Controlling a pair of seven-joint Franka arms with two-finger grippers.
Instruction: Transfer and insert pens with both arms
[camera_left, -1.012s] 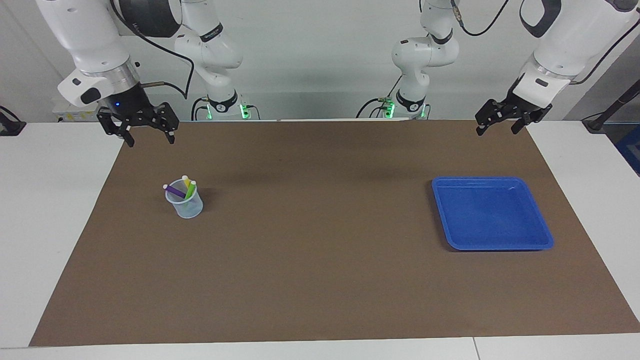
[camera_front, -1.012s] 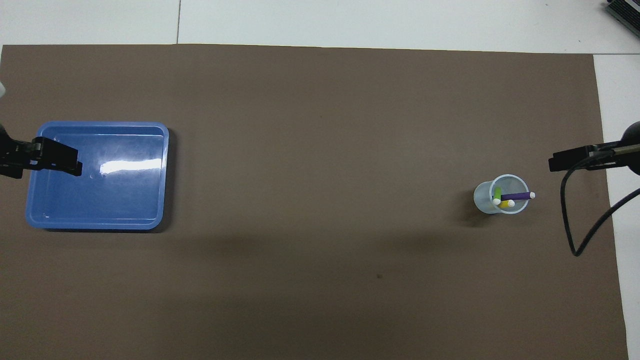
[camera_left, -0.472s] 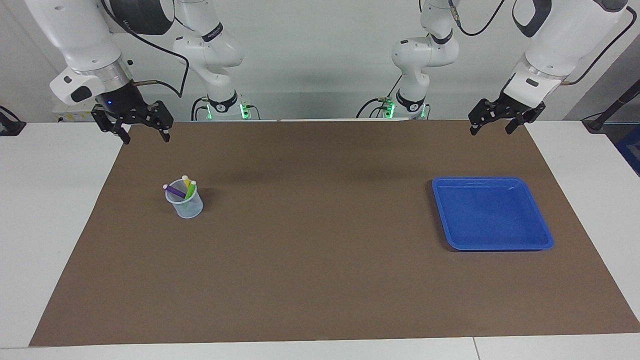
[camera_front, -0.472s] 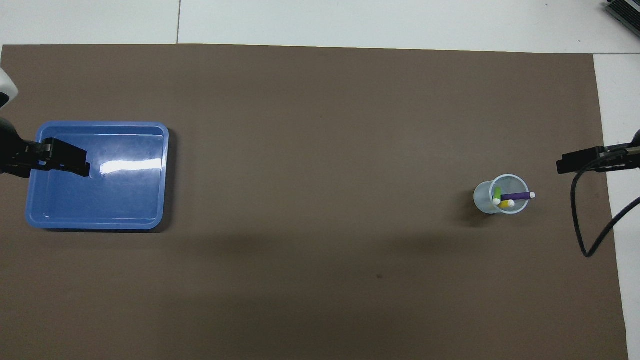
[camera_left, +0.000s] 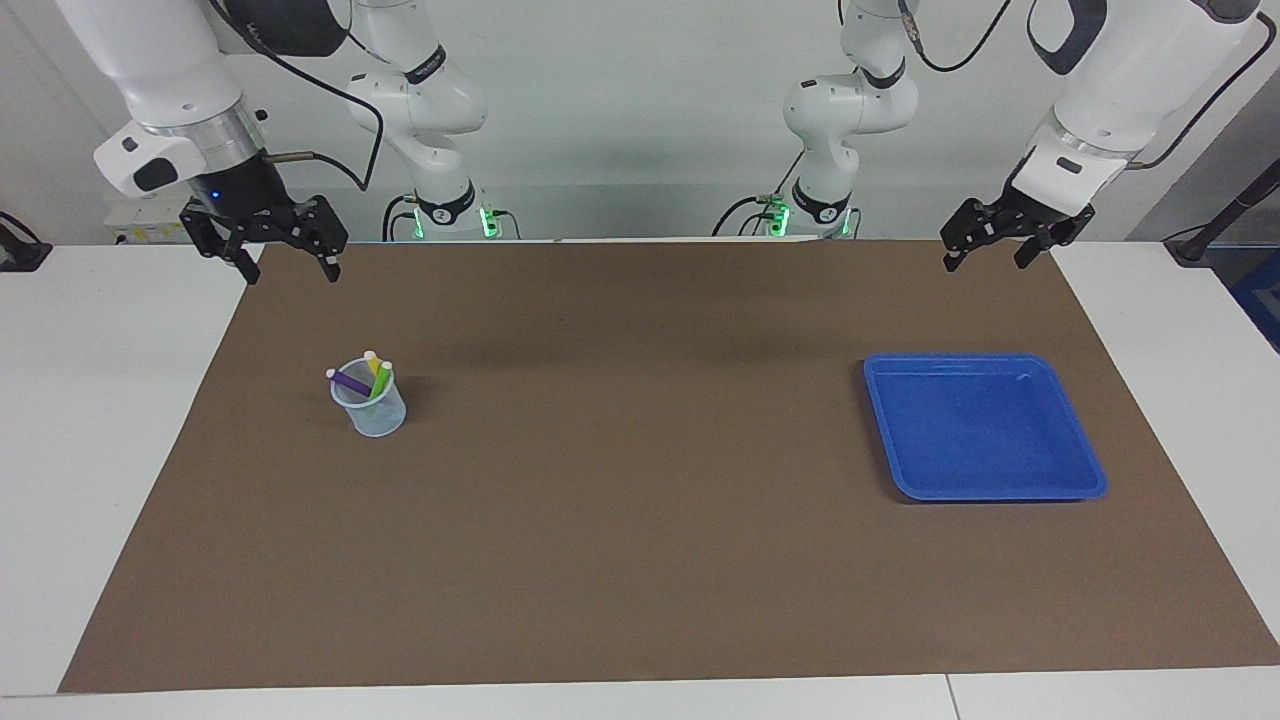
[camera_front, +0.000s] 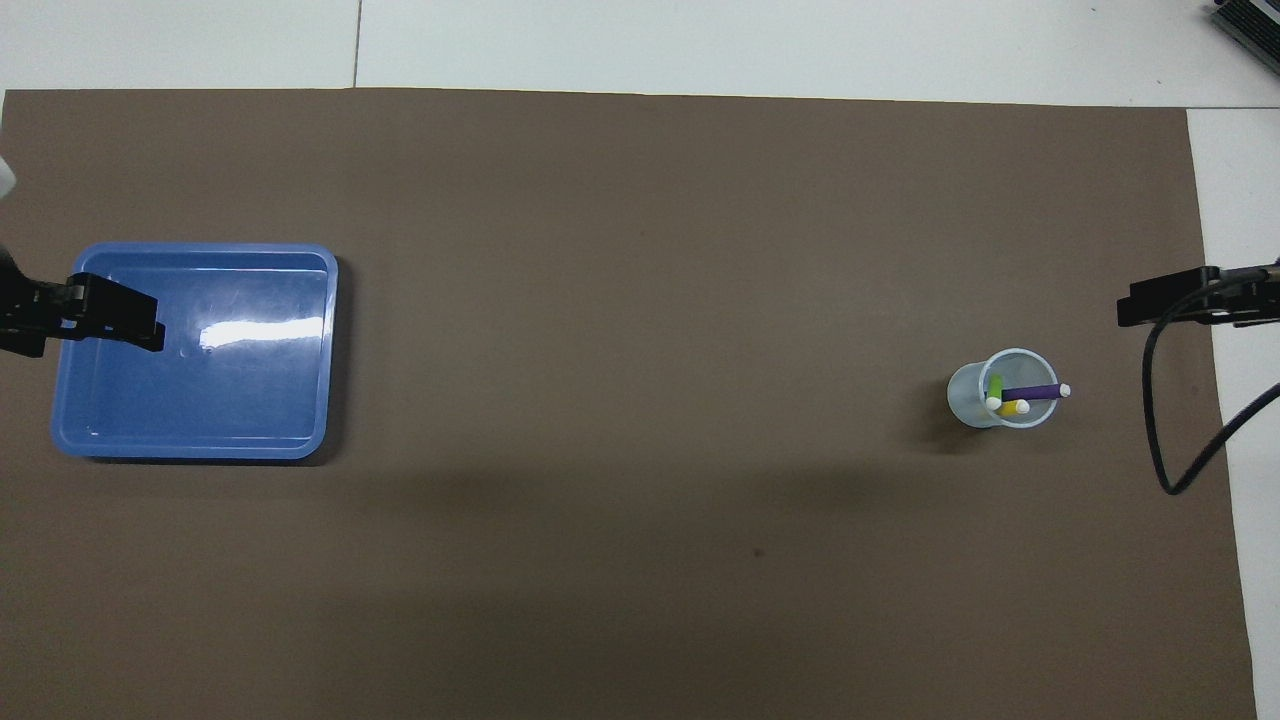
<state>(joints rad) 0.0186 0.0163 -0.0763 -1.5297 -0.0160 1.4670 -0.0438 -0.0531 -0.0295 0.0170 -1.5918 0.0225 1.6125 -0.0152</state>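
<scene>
Three pens stand slanted in a clear cup (camera_left: 372, 415) on the brown mat toward the right arm's end: a purple pen (camera_left: 350, 381), a green pen (camera_left: 380, 385) and a yellow pen (camera_left: 374, 367), pale ends up. From overhead the purple pen (camera_front: 1035, 391) sticks out over the cup's rim. My right gripper (camera_left: 290, 268) hangs open and empty over the mat's edge at that end, well clear of the cup. My left gripper (camera_left: 985, 260) hangs open and empty over the mat's edge at the left arm's end.
A blue tray (camera_left: 985, 490) with nothing in it lies on the mat toward the left arm's end. The brown mat (camera_left: 640, 520) covers most of the white table. Two smaller white arms with green-lit bases stand at the robots' end.
The right gripper has risen slightly; it also drifted outward toward its end of the table. Both stayed open. The cup, pens and tray have not moved.
</scene>
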